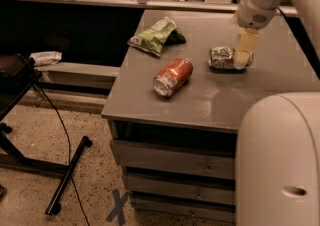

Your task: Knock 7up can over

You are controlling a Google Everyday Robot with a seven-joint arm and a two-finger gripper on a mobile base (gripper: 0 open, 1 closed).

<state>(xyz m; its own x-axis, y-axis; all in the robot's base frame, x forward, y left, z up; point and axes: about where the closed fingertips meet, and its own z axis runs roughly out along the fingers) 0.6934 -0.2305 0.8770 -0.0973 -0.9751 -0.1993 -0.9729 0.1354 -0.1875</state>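
The 7up can (222, 58), silver-white with green markings, lies on its side on the grey table (200, 95), at the back right. My gripper (244, 52) hangs from the white arm directly over the can's right end, its pale fingers (245, 47) pointing down and partly covering that end of the can.
An orange-red soda can (172, 76) lies on its side in the middle of the table. A green and white snack bag (156, 34) lies at the back left. My white base (277, 160) fills the lower right. A black stand and cable (60, 170) are on the floor at left.
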